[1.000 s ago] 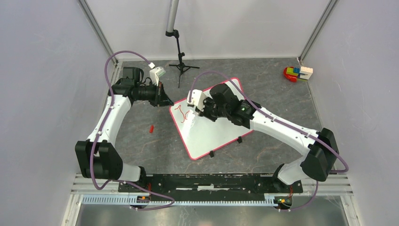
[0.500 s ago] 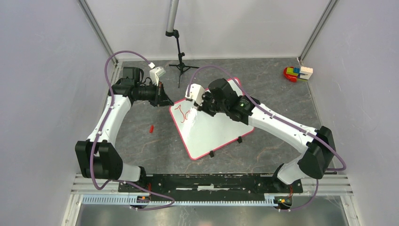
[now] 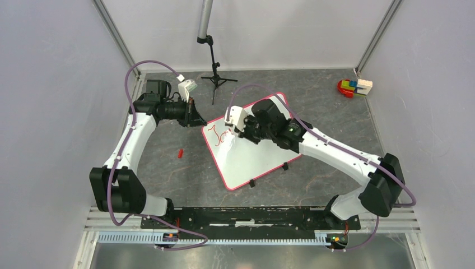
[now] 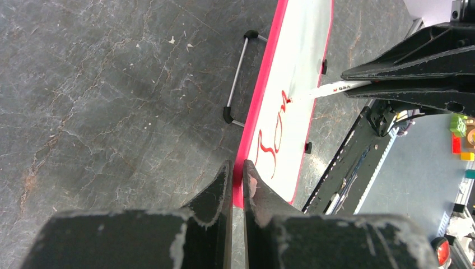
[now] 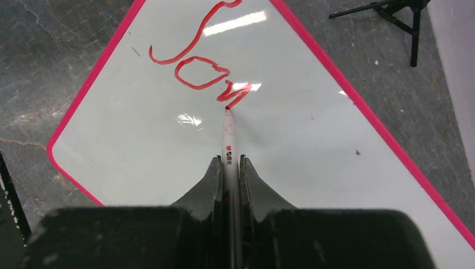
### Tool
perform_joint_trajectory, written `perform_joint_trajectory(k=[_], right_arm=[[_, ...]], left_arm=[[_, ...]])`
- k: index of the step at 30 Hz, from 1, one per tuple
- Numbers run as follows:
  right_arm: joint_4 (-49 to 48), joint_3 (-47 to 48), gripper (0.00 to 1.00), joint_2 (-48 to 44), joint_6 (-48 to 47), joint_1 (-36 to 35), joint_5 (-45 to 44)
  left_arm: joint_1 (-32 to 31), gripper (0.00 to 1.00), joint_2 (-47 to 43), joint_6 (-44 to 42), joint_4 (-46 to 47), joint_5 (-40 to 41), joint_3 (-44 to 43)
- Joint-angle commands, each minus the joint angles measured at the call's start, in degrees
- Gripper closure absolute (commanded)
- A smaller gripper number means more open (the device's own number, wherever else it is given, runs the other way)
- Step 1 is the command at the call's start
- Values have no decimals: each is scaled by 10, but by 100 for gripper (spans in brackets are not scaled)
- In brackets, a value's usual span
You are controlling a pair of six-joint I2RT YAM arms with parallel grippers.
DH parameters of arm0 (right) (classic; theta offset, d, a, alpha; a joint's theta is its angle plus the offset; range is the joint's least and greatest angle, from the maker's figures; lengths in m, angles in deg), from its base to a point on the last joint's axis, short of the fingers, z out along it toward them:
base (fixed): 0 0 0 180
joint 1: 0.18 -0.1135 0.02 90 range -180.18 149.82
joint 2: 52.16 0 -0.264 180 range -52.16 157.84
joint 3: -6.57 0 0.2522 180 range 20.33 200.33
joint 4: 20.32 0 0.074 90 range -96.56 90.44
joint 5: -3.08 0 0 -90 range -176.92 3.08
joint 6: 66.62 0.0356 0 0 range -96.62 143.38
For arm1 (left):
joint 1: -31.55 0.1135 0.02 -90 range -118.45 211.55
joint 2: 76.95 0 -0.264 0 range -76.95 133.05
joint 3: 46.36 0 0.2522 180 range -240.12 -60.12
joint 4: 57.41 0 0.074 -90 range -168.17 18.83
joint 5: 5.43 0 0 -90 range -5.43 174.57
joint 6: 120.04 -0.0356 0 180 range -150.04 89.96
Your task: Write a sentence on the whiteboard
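R fingers [image 5: 221, 168] clamp marker [image 5: 227, 131], tripod [image 3: 215, 78] behind whiteboard [image 3: 252, 162]

The sentence [image 5: 190, 58] has grown — a new letter beside the marker [image 5: 228, 140] tip.

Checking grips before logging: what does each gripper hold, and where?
The right gripper clamps the marker by its barrel; left gripper pinches the whiteboard by its pink frame.
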Motion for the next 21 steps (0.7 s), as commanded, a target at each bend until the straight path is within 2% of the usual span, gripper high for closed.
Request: perform_joint_trajectory(k=[1, 8, 21], right_arm=[[4, -30, 100, -17, 6, 0, 5], [-3, -61, 100, -24, 17, -24, 11], [6, 30, 100, 0, 25, -34, 28]], left_arm=[[-14, 97, 6, -3, 2, -3, -4], [-15, 97, 3, -4, 2, -2, -2], [-16, 96, -2, -3, 2, 3, 1]])
